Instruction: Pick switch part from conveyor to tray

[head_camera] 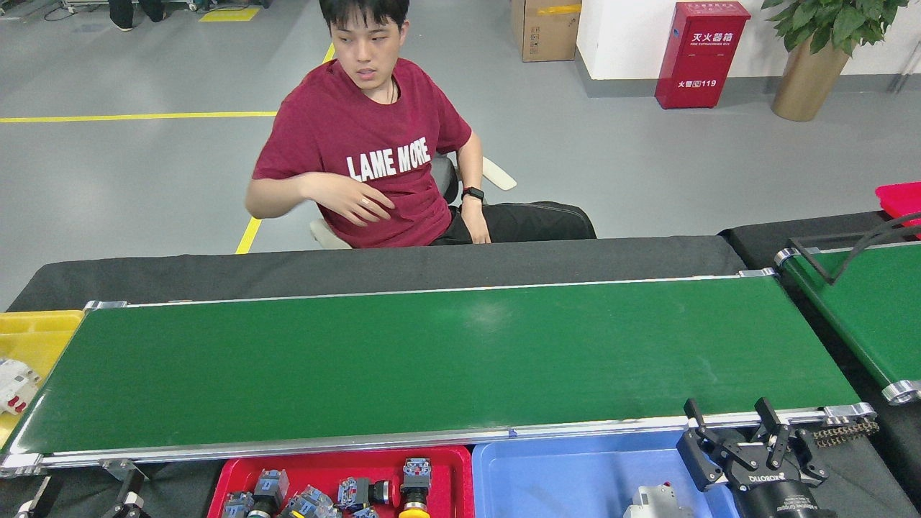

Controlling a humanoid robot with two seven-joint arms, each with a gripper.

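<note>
The conveyor (432,360) stretches across the view and its green belt is bare. Below its near rail sits the red tray (460,460), holding several switch parts, among them a grey-blue one (268,483) at the left. My left gripper (85,500) is low at the bottom left corner beside the red tray. Only its two dark fingertips show; they stand wide apart, open, with nothing between them. My right gripper (730,428) is open and empty over the right end of the blue tray (561,475), by the conveyor's near rail.
A grey-white part (656,502) lies in the blue tray. A yellow bin (36,331) with a white breaker (14,383) stands at the left. A second green belt (863,309) runs at the right. A seated person (374,144) faces me behind the conveyor.
</note>
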